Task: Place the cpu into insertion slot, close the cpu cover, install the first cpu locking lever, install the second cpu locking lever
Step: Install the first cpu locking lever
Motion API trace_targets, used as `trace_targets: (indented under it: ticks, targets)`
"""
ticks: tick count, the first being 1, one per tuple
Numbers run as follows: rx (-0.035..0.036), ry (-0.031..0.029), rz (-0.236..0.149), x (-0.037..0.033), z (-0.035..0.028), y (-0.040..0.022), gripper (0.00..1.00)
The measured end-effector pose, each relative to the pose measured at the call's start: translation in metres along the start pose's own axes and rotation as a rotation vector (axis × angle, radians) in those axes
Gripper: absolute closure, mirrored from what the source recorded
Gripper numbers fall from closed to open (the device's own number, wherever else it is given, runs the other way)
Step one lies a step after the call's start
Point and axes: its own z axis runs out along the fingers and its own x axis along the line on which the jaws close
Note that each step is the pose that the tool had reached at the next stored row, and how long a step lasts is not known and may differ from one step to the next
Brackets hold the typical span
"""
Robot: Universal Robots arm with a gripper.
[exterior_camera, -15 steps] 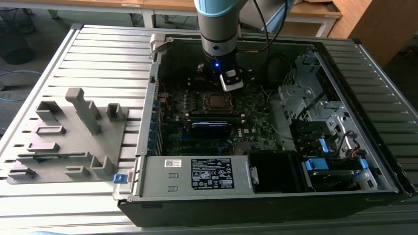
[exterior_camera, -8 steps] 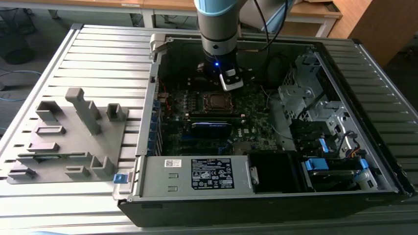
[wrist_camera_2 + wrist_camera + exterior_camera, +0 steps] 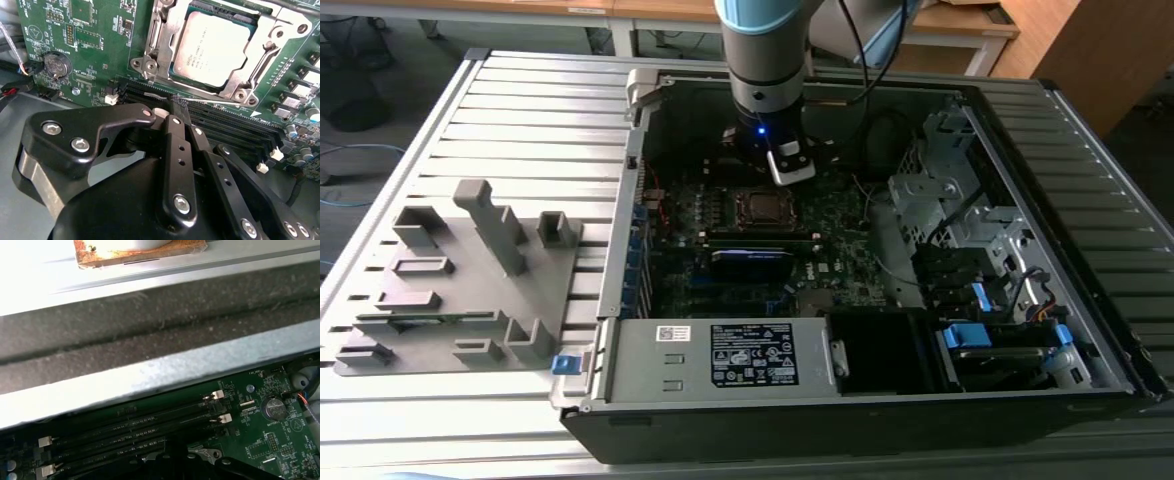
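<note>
While second wrist view shows cpu (image 3: pixel 210 47) under cpu cover (image 3: pixel 161 37) | claw (image 3: pixel 178 102) closed at locking lever (image 3: pixel 156 94) | exterior view: open computer case (image 3: pixel 854 420)

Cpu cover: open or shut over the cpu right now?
Shut. In the second wrist view the cpu cover lies flat around the cpu, whose grey top shows through its window.

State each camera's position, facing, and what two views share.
Exterior view: above, looking down into the open black computer case; the grey arm reaches in.
Second wrist view: behind the black gripper, facing the grey square cpu.
First wrist view: on the arm, facing black memory slots.
Both wrist views share the round silver coin battery.
</note>
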Motion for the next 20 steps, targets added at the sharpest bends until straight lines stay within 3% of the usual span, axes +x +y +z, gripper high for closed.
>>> trace_targets:
  ticks: [4,6,8,11,12,20]
  targets:
    - [-0.0006,-0.0006,0.001,0.0005,0.0000,-0.0002,0.89]
    - [-0.0019,-0.0047,0.000,0.0005,0.0002,-0.0002,0.89]
    - [-0.0048,-0.0153,-0.003,0.0009,0.0006,-0.0005,0.89]
    - [-0.0121,-0.0387,-0.009,0.0022,0.0013,-0.0010,0.89]
    - [-0.0135,-0.0418,-0.010,0.0028,0.0013,-0.0012,0.89]
    - [-0.0154,-0.0444,-0.010,0.0041,0.0013,-0.0016,0.89]
